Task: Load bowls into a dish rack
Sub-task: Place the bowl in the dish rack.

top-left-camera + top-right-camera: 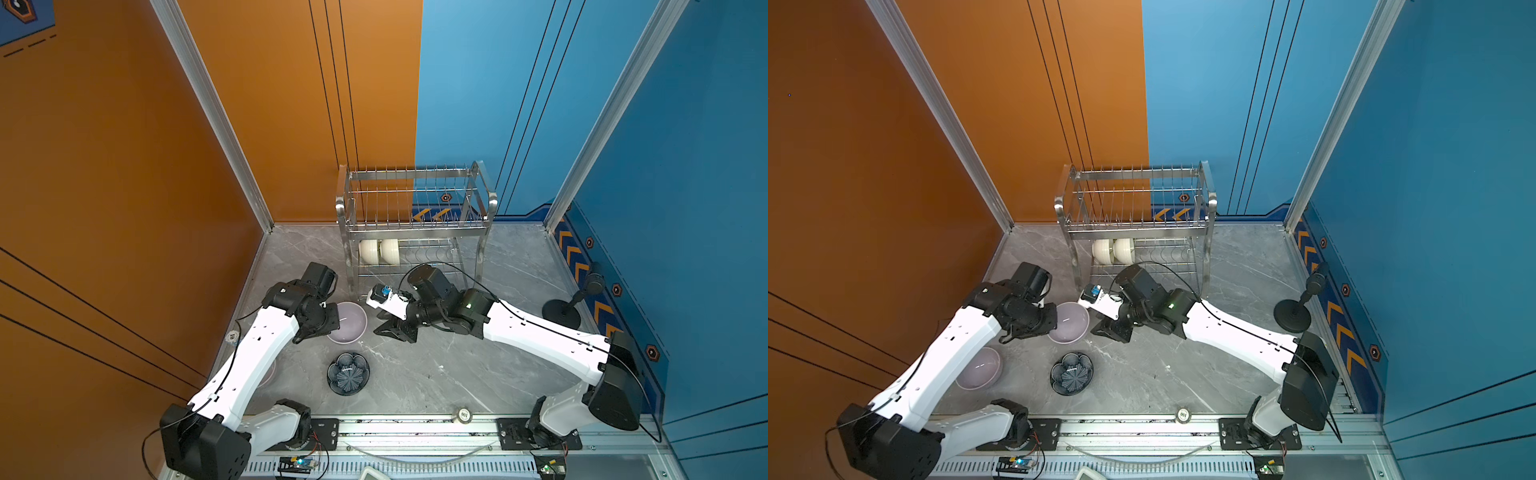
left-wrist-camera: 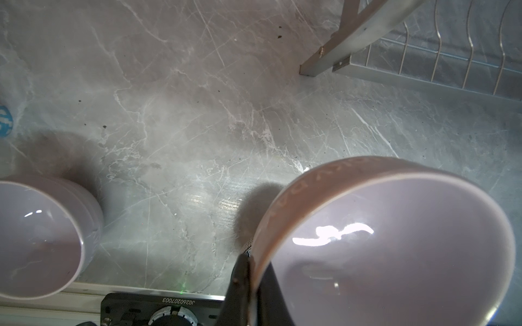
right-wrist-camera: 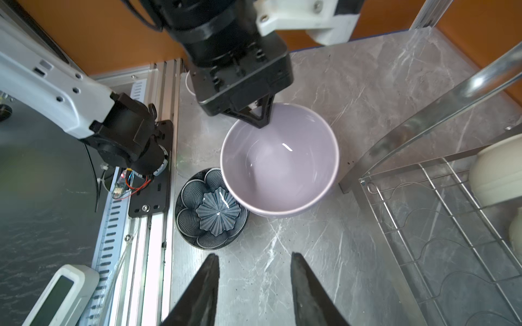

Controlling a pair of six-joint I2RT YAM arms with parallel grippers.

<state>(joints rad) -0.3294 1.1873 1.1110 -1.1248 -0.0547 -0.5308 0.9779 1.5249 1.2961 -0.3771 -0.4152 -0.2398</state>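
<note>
My left gripper [image 3: 261, 118] is shut on the near rim of a pale lilac bowl [image 3: 279, 161], one finger inside and one outside, and the bowl [image 1: 349, 322] hangs slightly tilted well above the table. A second lilac bowl [image 1: 980, 368] sits beside my left arm. The dark blue-grey flower-rimmed bowl [image 1: 348, 372] rests upright nearer the front. Two cream-white bowls [image 1: 370, 251] [image 1: 390, 251] stand on edge at the left end of the lower tier of the dish rack [image 1: 415, 227]. My right gripper [image 3: 254, 256] is open and empty over bare table, to the right of the held bowl and in front of the rack.
A black round stand [image 1: 561, 313] sits by the right wall. The rack's near left leg [image 2: 310, 67] stands close behind the held bowl. An aluminium rail [image 1: 415, 428] with a small round dial [image 1: 463, 414] runs along the front edge. A white handheld device [image 3: 62, 293] lies beyond it.
</note>
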